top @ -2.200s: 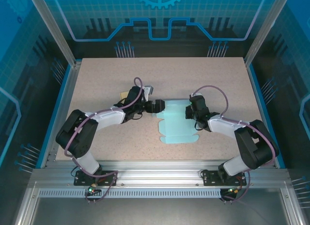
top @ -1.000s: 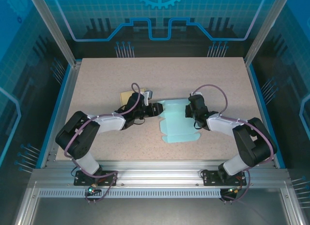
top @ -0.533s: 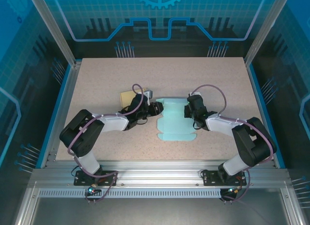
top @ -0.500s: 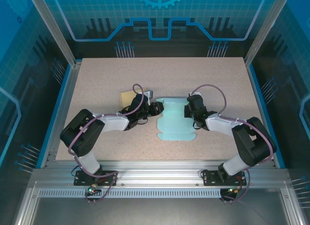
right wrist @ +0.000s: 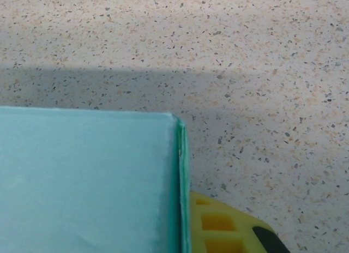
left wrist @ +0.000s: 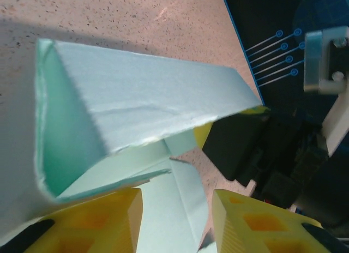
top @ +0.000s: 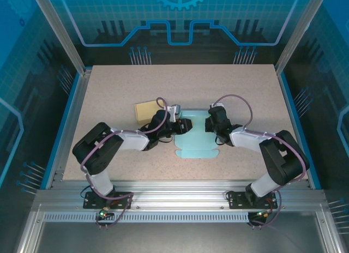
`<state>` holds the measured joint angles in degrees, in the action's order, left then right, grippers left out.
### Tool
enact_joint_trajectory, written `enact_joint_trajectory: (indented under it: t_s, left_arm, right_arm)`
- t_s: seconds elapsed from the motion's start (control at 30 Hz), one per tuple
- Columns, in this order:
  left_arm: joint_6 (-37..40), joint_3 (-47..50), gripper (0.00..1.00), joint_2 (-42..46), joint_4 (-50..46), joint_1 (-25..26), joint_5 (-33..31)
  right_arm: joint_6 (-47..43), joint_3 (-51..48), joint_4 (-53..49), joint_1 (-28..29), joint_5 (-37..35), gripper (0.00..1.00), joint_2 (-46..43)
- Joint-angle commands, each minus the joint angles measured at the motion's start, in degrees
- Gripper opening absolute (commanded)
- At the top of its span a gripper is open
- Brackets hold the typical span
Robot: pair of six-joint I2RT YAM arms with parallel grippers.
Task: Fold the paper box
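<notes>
- left gripper [top: 185, 125]: shifted right, now over the paper box [top: 197, 145] at its left edge.
- paper box: slid left and away (near edge farther from the bases).
- right gripper [top: 210, 124]: drawn leftward with it.
- tan block [top: 145, 109]: uncovered.

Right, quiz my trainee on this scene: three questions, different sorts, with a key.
1. True or false: the box lies fully flat on the table.
2. What else lies on the table, near the left gripper? A) tan block B) red cup C) scissors
3. Fill in: the jaws of the ___ gripper stand apart.

Key:
1. False: the left wrist view shows a flap folded up.
2. A.
3. Left. The right gripper is shut on the box's edge.
</notes>
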<state>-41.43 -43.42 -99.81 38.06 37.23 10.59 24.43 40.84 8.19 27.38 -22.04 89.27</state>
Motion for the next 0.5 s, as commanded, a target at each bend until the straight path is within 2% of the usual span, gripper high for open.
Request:
enact_joint_trajectory:
  t_s: [0.0,0.17,0.23,0.33,0.47]
  left_arm:
    - [7.43,3.02,0.41,6.96,-2.97,-1.44,1.7]
    - [15.97,3.89,0.46,16.36,-9.51,-1.66,6.47]
    - [17.98,3.61,0.47,19.61,-12.77,-1.71,6.55]
    - [19.94,3.54,0.48,24.73,-19.47,-2.17,0.18]
    - [20.05,4.0,0.47,29.31,-29.91,-5.3,-15.51]
  right_arm:
    - [0.24,0.31,-2.25,1.06,1.39,0.0,0.64]
    - [0.36,0.36,-2.38,1.11,0.95,0.0,0.63]
    - [0.35,0.38,-2.37,1.08,0.95,0.0,0.58]
    - [0.27,0.35,-2.35,1.08,0.93,0.0,0.38]
    - [0.09,0.3,-2.39,1.14,1.03,0.0,-0.06]
